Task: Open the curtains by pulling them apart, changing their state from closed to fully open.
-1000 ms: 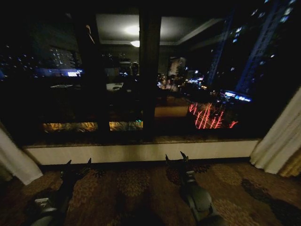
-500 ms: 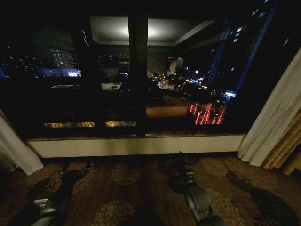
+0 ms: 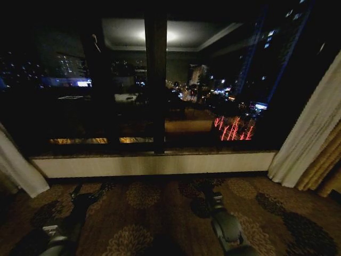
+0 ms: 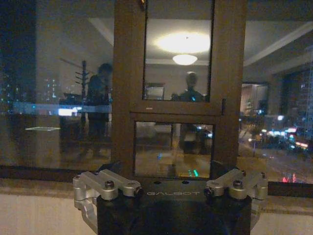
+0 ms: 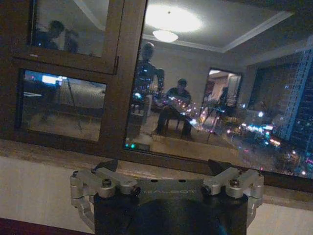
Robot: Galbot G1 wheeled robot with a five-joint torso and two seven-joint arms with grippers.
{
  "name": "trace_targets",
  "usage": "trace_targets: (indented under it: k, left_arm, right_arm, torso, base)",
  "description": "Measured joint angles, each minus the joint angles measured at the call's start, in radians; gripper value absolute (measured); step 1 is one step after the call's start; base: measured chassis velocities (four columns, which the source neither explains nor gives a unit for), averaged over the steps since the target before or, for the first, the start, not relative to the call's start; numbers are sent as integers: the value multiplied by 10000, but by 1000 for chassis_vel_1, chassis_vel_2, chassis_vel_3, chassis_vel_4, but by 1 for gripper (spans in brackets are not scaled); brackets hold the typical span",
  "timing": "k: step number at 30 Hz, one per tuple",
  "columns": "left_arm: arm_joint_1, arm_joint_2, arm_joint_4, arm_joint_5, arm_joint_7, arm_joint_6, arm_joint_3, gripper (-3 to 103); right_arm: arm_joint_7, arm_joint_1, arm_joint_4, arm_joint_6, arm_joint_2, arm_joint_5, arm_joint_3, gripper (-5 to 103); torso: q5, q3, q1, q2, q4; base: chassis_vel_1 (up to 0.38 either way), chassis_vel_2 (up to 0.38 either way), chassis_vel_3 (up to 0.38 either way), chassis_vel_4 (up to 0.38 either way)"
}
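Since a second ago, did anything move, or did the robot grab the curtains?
Mostly the camera turned: the whole window view slid left, so more of the right curtain and the yellow drape shows. Nothing was grabbed or let go. The left curtain hangs bunched at its side. The left gripper and right gripper stay low over the carpet, touching no fabric. The window stays uncovered.

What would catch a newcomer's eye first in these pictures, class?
The big dark window fills the wall ahead, with city lights and red glowing streaks at its lower right. The curtains are drawn apart: one sheer panel at the far left, the other at the far right. Both arms hang low over the patterned carpet, left claw and right claw near the white sill.
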Motion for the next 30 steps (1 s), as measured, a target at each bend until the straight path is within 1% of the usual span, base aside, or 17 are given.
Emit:
trace_targets:
  k: [4, 7, 8, 10, 14, 15, 17, 22, 30]
  left_arm:
    - [26, -94, 70, 0, -1, -8, 127, 100]
    - [56, -120, 73, -177, 3, -8, 234, 100]
    - [56, -120, 73, -177, 3, -8, 234, 100]
    - [55, -60, 73, -277, 8, -2, 266, 100]
    - [51, 26, 31, -299, 26, 53, 326, 100]
    - [41, 69, -42, -309, 34, 137, 373, 100]
    - [38, 106, -112, -327, 44, 241, 400, 100]
    - [78, 165, -265, -331, 107, 351, 476, 100]
    - [108, 213, -410, -298, 316, 520, 493, 100]
  right_arm:
    - [2, 20, 92, -25, -10, 185, 14, 100]
    - [-29, 18, 399, -518, -60, 967, 61, 100]
    - [-29, 18, 399, -518, -60, 967, 61, 100]
    - [-56, 8, 632, -785, -60, 1404, 129, 100]
    - [-61, 49, 881, -1108, -50, 1670, 222, 100]
    - [-60, 122, 1041, -1339, -44, 1844, 289, 100]
    - [-49, 212, 1218, -1577, -36, 2027, 373, 100]
    - [-7, 428, 1468, -1842, 7, 2125, 540, 100]
    - [119, 534, 1548, -1866, -27, 2114, 563, 100]
  torso:
    - [-3, 1, 2, -1, 3]
    - [-1, 1, 1, -1, 2]
    - [-1, 1, 1, -1, 2]
    - [-1, 0, 1, -1, 2]
    - [-3, 1, 1, -1, 2]
    - [-1, 1, 1, 0, 1]
    - [-1, 1, 2, 0, 2]
    - [-2, 0, 1, 0, 2]
    - [-1, 1, 1, 0, 2]
  base:
    - [0, 0, 0, 0]
    - [0, 0, 0, 0]
    - [0, 0, 0, 0]
    - [0, 0, 0, 0]
    - [0, 0, 0, 0]
    - [0, 0, 0, 0]
    - [0, 0, 0, 0]
    - [0, 0, 0, 0]
    - [0, 0, 0, 0]
